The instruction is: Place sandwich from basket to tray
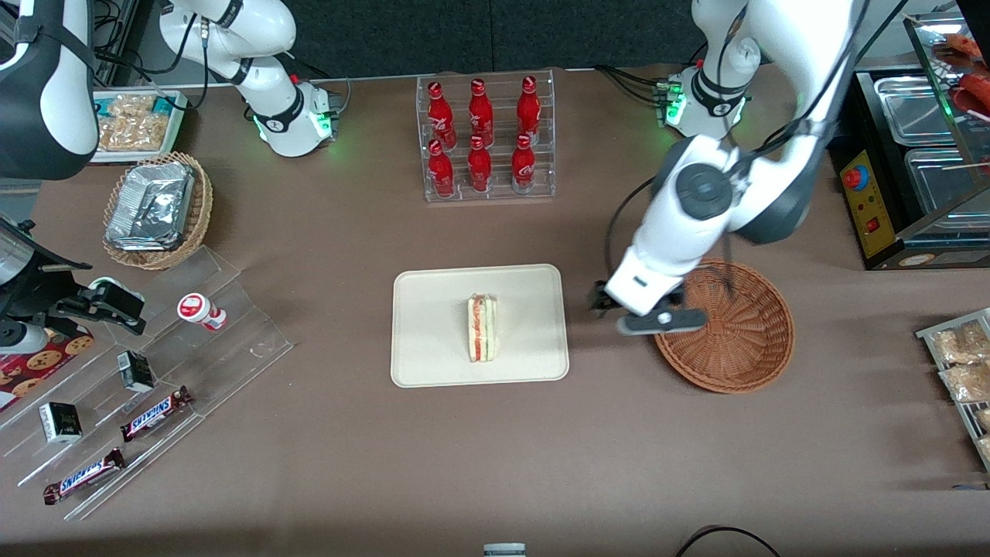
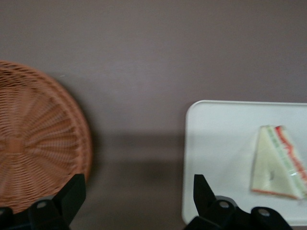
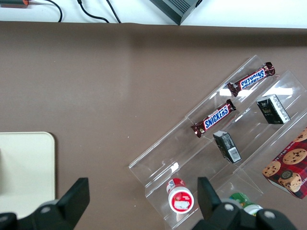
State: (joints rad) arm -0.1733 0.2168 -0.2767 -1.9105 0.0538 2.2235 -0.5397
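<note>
The sandwich [image 1: 483,327] lies on its side near the middle of the cream tray [image 1: 433,309], filling edge showing red and green. The round reddish-brown basket [image 1: 735,333] sits beside the tray toward the working arm's end of the table and holds nothing. My gripper [image 1: 602,300] hovers over the bare table strip between tray and basket. The left wrist view shows the gripper [image 2: 139,179] open with nothing between its fingers, the basket [image 2: 33,143] by one finger, the tray [image 2: 216,143] with the sandwich [image 2: 278,163] by the other.
A clear rack of red bottles [image 1: 486,139] stands farther from the front camera than the tray. A tan wicker basket with foil packets [image 1: 158,209] and an acrylic rack of candy bars [image 1: 131,387] lie toward the parked arm's end. A black appliance [image 1: 913,170] and snack bags [image 1: 963,363] lie toward the working arm's end.
</note>
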